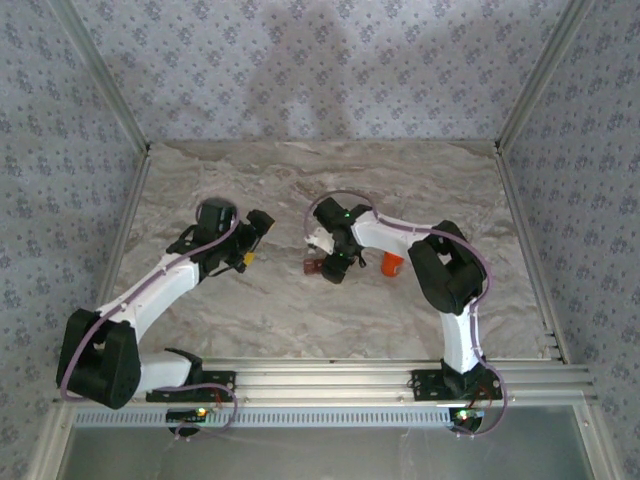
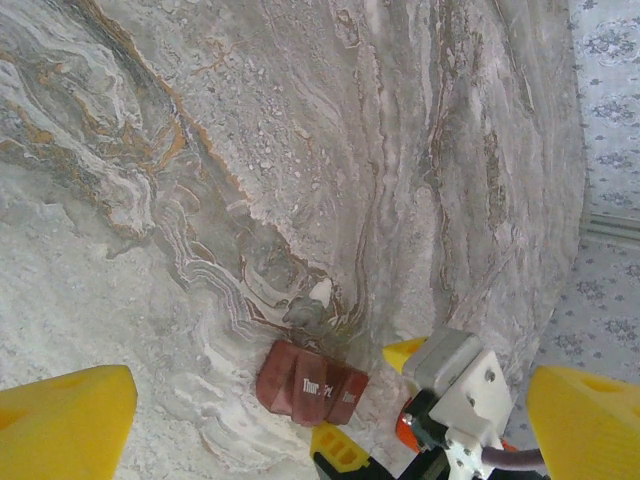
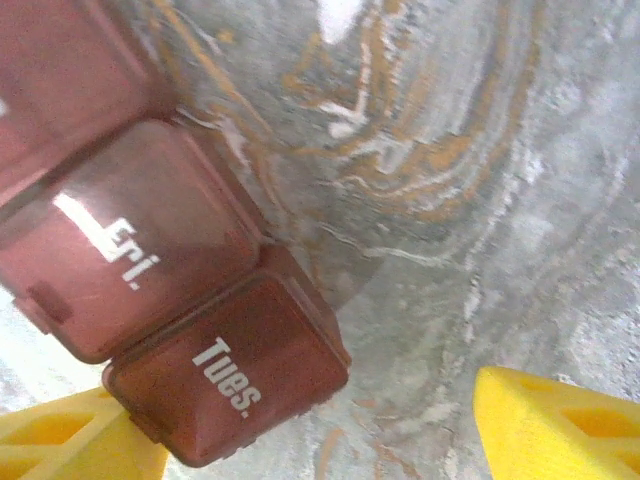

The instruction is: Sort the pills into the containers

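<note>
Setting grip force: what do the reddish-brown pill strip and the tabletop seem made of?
The reddish-brown strip of lidded square cells looks like translucent moulded plastic, slightly glossy: light glows through the lids, corners are rounded, white day labels are printed on. The grey-and-tan veined tabletop looks like marble or a marble-print laminate; the matte swirling veins fit either.

Reddish-brown translucent plastic strip of lidded square cells (image 3: 130, 250): cut off by the right wrist view's left and top edges; cell contents indiscernible. Small orange cylindrical bottle (image 1: 391, 265): partly hidden behind white right arm (image 1: 388, 232).
</note>
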